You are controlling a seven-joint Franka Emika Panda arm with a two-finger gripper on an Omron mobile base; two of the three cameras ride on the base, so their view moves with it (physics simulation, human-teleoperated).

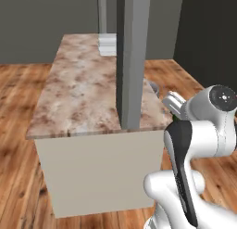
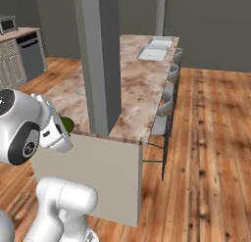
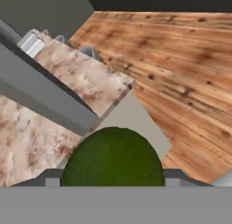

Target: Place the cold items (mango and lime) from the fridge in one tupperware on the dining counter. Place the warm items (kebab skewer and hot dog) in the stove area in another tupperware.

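At the near end of the dining counter [image 3: 86, 78], the gripper [image 3: 112, 184] is clamped around the lime [image 3: 112, 157].

Lime [image 3: 112, 157] hides fingers; grey post [image 1: 133, 61] blocks counter [image 1: 78, 93].

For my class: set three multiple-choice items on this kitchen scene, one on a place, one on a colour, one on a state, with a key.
1. Where do the tupperware trays lie? A on the floor; B at the far end of the dining counter; C on a stool.
2. What colour is the fruit at the hand? A red; B white; C green.
3. The hand is: A closed on the fruit; B open, empty; C pressing a tray.
Key: B, both trays sit far along the marbled top; C, the ball is dark green; A, it sits between the finger tips.
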